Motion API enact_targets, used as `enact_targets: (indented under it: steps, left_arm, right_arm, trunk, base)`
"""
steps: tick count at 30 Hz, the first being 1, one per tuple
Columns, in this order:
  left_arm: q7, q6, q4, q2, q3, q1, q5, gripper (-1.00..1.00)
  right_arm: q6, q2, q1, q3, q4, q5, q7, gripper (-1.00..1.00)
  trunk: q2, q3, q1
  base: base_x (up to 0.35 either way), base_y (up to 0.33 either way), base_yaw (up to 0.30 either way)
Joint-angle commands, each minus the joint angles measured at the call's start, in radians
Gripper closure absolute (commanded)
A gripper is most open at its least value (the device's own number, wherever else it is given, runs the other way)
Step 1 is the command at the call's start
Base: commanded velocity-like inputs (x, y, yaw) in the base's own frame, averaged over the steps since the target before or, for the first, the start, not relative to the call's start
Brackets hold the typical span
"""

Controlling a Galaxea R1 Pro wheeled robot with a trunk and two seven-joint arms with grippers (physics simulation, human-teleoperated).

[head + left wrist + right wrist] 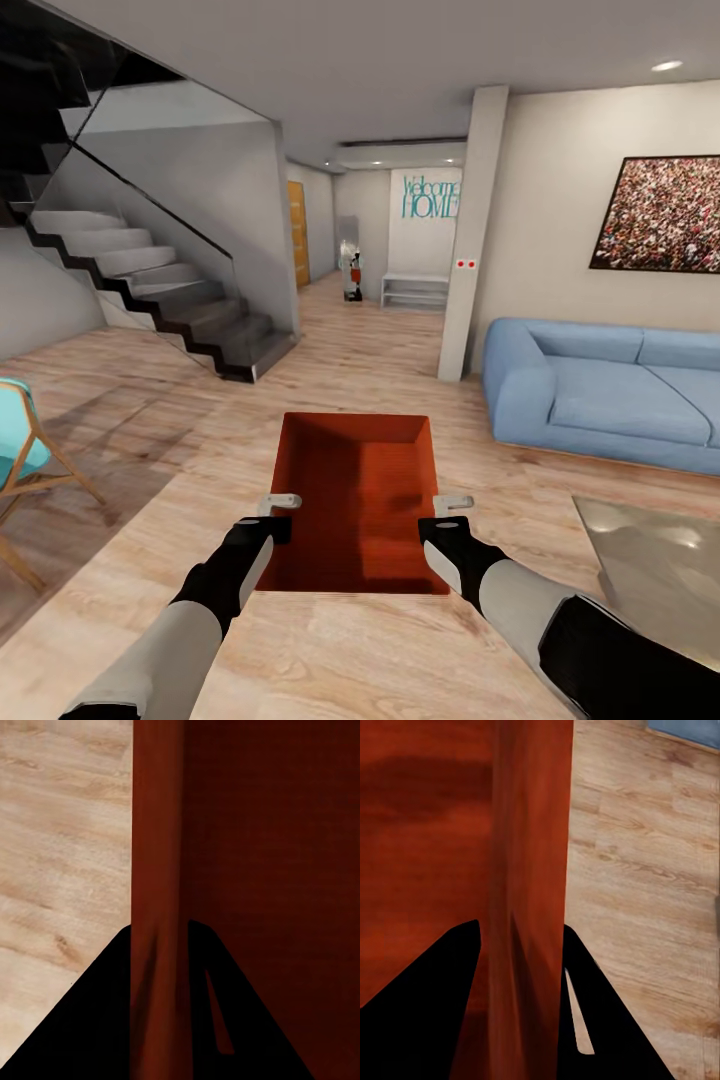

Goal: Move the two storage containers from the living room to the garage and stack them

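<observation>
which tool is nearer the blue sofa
Right. The right tool grips the storage container's wall on the side facing the blue sofa; the left tool grips the opposite wall, toward the staircase.

One storage container (360,490) — two hands, left (281,508) and right (452,510) — one sofa (610,395).

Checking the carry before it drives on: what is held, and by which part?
The storage container, held by both grippers: left gripper on its left wall, right gripper on its right wall.
</observation>
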Motion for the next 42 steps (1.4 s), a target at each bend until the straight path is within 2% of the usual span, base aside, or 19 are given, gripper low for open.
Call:
enact_targets:
  steps: [1, 42]
  left_arm:
    - [0.0, 0.006, 0.001, -0.015, 0.005, 0.0, 0.0, 1.0]
    - [0.0, 0.006, 0.004, -0.014, 0.005, 0.0, 0.0, 1.0]
  right_arm:
    - [-0.057, 0.004, -0.001, 0.052, -0.022, 0.022, -0.003, 1.0]
    - [-0.057, 0.004, -0.001, 0.052, -0.022, 0.022, -0.003, 1.0]
  trunk:
    - [-0.002, -0.002, 0.001]
    - [-0.002, -0.002, 0.001]
  base:
    - [0.322, 0.0, 0.0]
    - [0.322, 0.0, 0.0]
